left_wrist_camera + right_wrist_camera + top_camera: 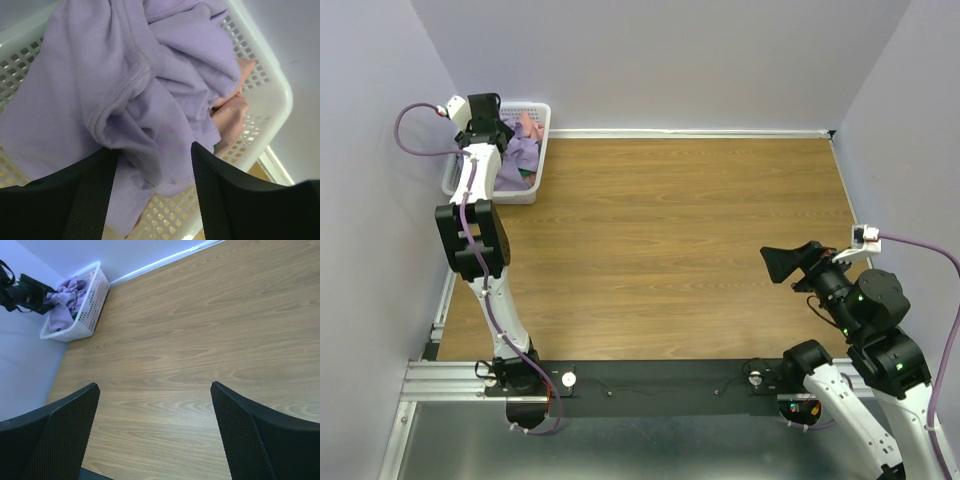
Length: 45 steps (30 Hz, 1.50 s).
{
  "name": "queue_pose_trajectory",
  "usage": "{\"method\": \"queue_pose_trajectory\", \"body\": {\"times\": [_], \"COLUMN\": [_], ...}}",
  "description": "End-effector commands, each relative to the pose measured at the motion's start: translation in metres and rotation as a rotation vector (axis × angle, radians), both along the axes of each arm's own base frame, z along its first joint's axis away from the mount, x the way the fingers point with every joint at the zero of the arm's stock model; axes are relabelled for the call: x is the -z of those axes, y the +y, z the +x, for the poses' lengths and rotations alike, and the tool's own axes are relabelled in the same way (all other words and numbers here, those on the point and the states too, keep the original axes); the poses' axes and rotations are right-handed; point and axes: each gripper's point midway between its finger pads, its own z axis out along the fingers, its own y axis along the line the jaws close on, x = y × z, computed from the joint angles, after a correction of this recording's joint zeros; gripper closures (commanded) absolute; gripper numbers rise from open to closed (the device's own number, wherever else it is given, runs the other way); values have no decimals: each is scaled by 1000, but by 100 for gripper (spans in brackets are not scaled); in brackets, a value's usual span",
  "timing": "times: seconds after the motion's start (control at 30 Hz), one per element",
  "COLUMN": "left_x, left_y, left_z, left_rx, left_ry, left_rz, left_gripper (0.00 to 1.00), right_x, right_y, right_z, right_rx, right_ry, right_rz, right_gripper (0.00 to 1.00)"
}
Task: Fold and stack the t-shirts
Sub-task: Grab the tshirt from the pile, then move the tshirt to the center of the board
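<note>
A white mesh basket (542, 118) stands at the table's far left corner. It holds a crumpled lilac t-shirt (125, 75) and a pink t-shirt (232, 112) beneath it. My left gripper (152, 155) hangs over the basket with its jaws open, and a fold of the lilac shirt lies between them, not pinched. In the top view the left gripper (495, 125) covers part of the basket. My right gripper (155, 390) is open and empty, held above the bare wood at the right side (782, 265).
The wooden table (680, 250) is walled by lilac panels at the left, back and right. The basket also shows in the right wrist view (92, 302), far off to the left. A black rail (660, 385) runs along the near edge.
</note>
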Motion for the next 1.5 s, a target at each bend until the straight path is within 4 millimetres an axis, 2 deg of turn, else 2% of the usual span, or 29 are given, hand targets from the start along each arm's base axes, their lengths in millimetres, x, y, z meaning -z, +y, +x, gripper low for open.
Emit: {"method": "queue_pose_trajectory", "body": {"times": [0.0,0.13,0.17,0.23,0.27,0.3,0.33,0.37,0.53,0.6,0.67,0.7,0.73,0.8,0.83,0.87,0.93,0.97,1.03,1.07,1.1,1.17,1.2,1.23,1.3,1.33,1.37,1.43,1.47], "left_x": [10,15,16,8,14,11,2,5,-9,-23,-48,-59,-81,-107,-126,-146,-178,-196,-226,-244,-263,-283,-294,-312,-342,-346,-369,-383,-403], "left_y": [17,18,18,20,21,22,23,23,28,31,31,26,12,-3,-30,-34,-73,-101,-140,-182,-203,-254,-304,-331,-394,-416,-429,-467,-473], "left_z": [0,-2,-5,-12,-18,-21,-25,-30,-44,-49,-54,-55,-53,-58,-58,-60,-64,-64,-70,-72,-78,-84,-97,-107,-142,-152,-169,-204,-221], "left_rx": [-64,-68,-75,-87,-98,-104,-109,-112,-134,-137,-129,-118,-95,-77,-32,-31,54,112,218,330,401,569,744,834,1060,1144,1196,1331,1359], "left_ry": [23,42,52,47,64,61,48,58,64,55,40,33,1,8,-24,-54,-118,-168,-256,-329,-388,-491,-557,-640,-766,-792,-855,-916,-974], "left_rz": [0,-5,0,9,18,23,32,37,73,102,154,180,213,314,336,355,365,357,344,317,315,280,231,206,128,113,104,62,52], "left_gripper": [33,43,51,59,61,69,72,75,97,100,100,100,100,100,100,100,100,100,100,100,100,100,100,100,100,100,100,100,100], "right_x": [4,4,5,4,4,4,4,4,4,4,5,5,6,8,9,10,10,10,7,2,2,-2,-5,-8,-16,-23,-27,-37,-44], "right_y": [-3,-3,-3,-3,-3,-4,-4,-5,-7,-7,-7,-7,-6,-6,-5,-4,-2,-2,0,-1,-1,-2,-3,-4,-10,-11,-12,-17,-22], "right_z": [-2,-4,-4,-4,-4,-4,-4,-4,-2,-1,2,2,5,8,10,13,16,18,24,27,30,33,35,37,40,42,42,44,44], "right_rx": [22,18,18,19,18,21,24,26,33,29,31,30,29,30,27,22,12,9,5,13,19,27,31,42,73,79,85,110,138], "right_ry": [5,3,7,6,3,2,2,1,-1,-2,3,5,14,22,29,39,50,55,63,55,65,55,42,37,10,-6,-19,-47,-66], "right_rz": [27,32,30,30,26,25,23,19,0,-15,-35,-40,-51,-72,-81,-101,-122,-132,-153,-158,-165,-171,-181,-188,-198,-199,-204,-213,-211], "right_gripper": [0,0,0,0,0,0,0,0,0,0,0,0,0,0,0,0,0,0,0,0,0,0,0,0,0,0,0,0,0]}}
